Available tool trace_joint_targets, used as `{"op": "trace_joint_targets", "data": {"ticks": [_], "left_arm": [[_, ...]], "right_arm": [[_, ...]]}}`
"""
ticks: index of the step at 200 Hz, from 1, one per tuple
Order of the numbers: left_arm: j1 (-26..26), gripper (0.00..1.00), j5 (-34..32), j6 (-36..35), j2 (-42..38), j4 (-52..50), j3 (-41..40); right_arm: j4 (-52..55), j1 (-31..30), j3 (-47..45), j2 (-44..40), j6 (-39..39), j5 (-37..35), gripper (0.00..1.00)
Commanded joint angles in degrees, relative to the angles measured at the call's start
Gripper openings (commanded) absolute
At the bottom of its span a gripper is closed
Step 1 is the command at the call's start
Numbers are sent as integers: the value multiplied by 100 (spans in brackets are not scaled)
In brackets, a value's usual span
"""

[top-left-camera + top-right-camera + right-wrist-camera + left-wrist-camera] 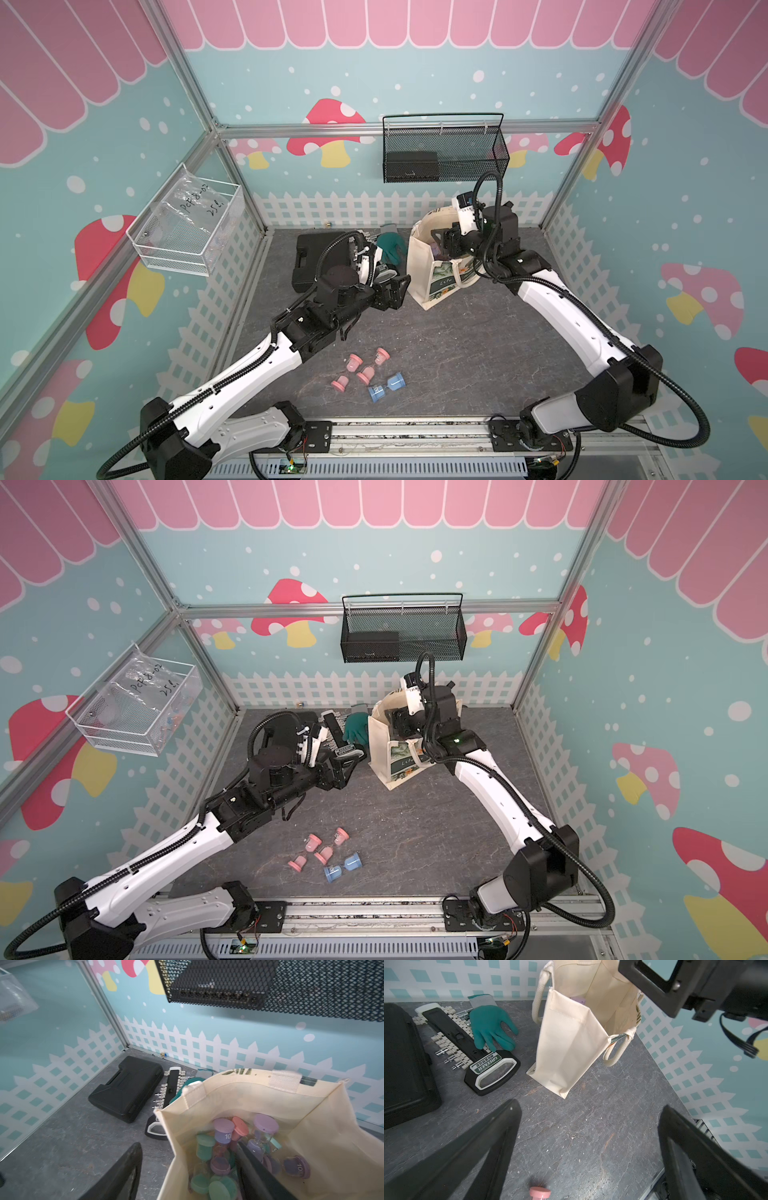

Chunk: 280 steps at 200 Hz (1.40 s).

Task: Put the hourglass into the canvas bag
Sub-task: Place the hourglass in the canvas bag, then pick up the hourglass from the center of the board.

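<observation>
Clock is set on the top views: 12 = back wall, 6 = arm bases.

Canvas bag (428, 274): stands upright on the table (478, 353) at about 1 o'clock. Mouth is open. The green-label side faces roughly 5 o'clock, with one loop handle hanging down that side.

Right gripper (188, 1145): over the bag's mouth, jaws well apart, gripping nothing. The bag's wall on the 9 o'clock side stands below them. The inner finger (255, 1165) is up at the bag's mouth. The outer finger (128, 1167) is over the mouth too. Cannot tell whether either one touches the canvas.

Bag contents, right wrist view: a pile of hourglasses (223, 1132) with purple, green and pink caps lies at mixed angles on the bottom. The inner finger's tip is well above them, hiding some from view.

Left gripper (590, 1105): above the table at 9 o'clock of the bag, near it but apart. Jaws are wide and empty.

Loose on the table at about 7 o'clock: pink hourglasses (353, 362) and one blue hourglass (376, 392). All lie on their sides, close together, well apart from the bag.

Other items:
- Black case (309, 257) at 10–11 o'clock.
- Socket rack (492, 1072) just beside the case.
- Green glove (390, 247) lying partly over the rack, between case and bag.
</observation>
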State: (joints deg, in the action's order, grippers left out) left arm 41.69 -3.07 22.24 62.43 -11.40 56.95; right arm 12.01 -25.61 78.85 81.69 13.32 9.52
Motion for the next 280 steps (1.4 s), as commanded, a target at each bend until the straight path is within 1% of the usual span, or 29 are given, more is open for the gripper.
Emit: {"op": "trace_joint_targets", "data": {"ticks": [1, 38, 65, 122, 140, 181, 213, 238, 260, 280], "left_arm": [[-38, 99, -304, -63, -195, -405, -130], [-47, 99, -574, 31, -531, -818, -319], [-47, 99, -731, 131, -786, -1142, -456], [-52, 99, -1000, 454, -1243, -1618, -784], [-53, 99, -1045, 568, -1333, -1739, -881], [-55, 99, -1157, 783, -1555, -1900, -1082], [-52, 99, -1195, 943, -1736, -1978, -1229], [-51, 99, -1291, 1023, -1897, -2049, -1348], [-61, 99, -1345, 1063, -2035, -2090, -1438], [-65, 99, -1369, 1079, -2140, -2126, -1495]], "right_arm": [[-239, -281, -330, -328, -190, 405, 74], [-225, -1064, -984, -646, -568, 230, 75], [-210, -1553, -1405, -768, -680, 264, 77], [-309, -2256, -2415, -826, -664, 399, 78], [-381, -2505, -2678, -771, -643, 293, 78], [-549, -2932, -3104, -514, -602, 415, 78], [-784, -3223, -3438, -271, -543, 379, 79], [-1192, -3370, -3758, -152, -393, 495, 80], [-1505, -3519, -3970, 39, -411, 694, 80], [-1692, -3626, -4044, 272, -400, 626, 80]]}}
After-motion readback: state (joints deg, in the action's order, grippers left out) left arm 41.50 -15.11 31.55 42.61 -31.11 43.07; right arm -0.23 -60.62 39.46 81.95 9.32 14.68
